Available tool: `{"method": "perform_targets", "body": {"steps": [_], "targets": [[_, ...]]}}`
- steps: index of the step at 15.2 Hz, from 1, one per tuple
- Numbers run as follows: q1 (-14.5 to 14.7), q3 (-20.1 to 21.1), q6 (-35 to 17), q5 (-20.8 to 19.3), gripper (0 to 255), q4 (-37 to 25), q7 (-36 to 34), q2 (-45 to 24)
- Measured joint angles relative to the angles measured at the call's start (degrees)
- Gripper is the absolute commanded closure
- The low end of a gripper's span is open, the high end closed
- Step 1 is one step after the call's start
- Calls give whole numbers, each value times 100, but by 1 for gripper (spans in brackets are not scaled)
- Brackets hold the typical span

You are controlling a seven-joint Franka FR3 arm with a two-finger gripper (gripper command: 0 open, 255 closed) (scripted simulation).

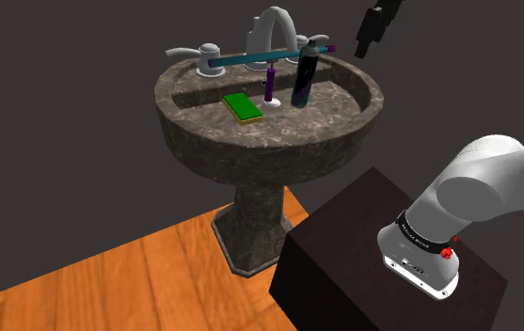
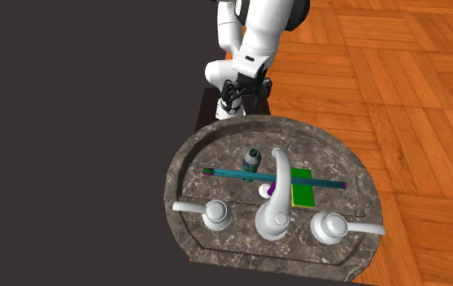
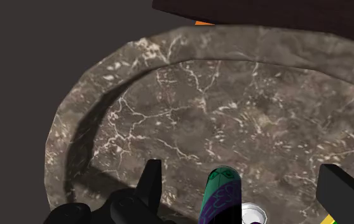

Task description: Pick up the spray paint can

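The spray paint can (image 1: pixel 305 77) stands upright in the dark marbled sink (image 1: pixel 344 132), near the faucet; its body is dark blue and purple under a green cap. My black gripper (image 1: pixel 363 47) hangs above the sink's rim, up and to the shoulder view's right of the can. In the second exterior view the gripper (image 2: pixel 232 104) hovers over the sink edge nearest the arm, short of the can (image 2: pixel 252 158). In the wrist view the gripper (image 3: pixel 240 170) is open. The can's top (image 3: pixel 223 191) shows between the two fingers, touching neither.
A green sponge (image 1: pixel 242 106) lies in the basin. A long teal rod (image 1: pixel 250 60) spans it in front of the grey faucet (image 1: pixel 274 33), and a small purple item (image 1: pixel 270 86) stands by the drain. My dark stand (image 1: pixel 363 244) sits on wooden floor (image 1: pixel 137 273) beside the pedestal.
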State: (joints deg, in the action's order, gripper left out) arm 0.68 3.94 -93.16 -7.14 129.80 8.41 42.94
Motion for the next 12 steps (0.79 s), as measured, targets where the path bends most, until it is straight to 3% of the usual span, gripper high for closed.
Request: {"method": "perform_targets", "body": {"steps": [2, 5, 12], "targets": [[-2, -21, 65, 12, 0, -159, 44, -187], [4, -71, 466, 103, 0, -1068, 230, -1242], [18, -144, 1972, 325, 0, -3888, 734, -4053]]}}
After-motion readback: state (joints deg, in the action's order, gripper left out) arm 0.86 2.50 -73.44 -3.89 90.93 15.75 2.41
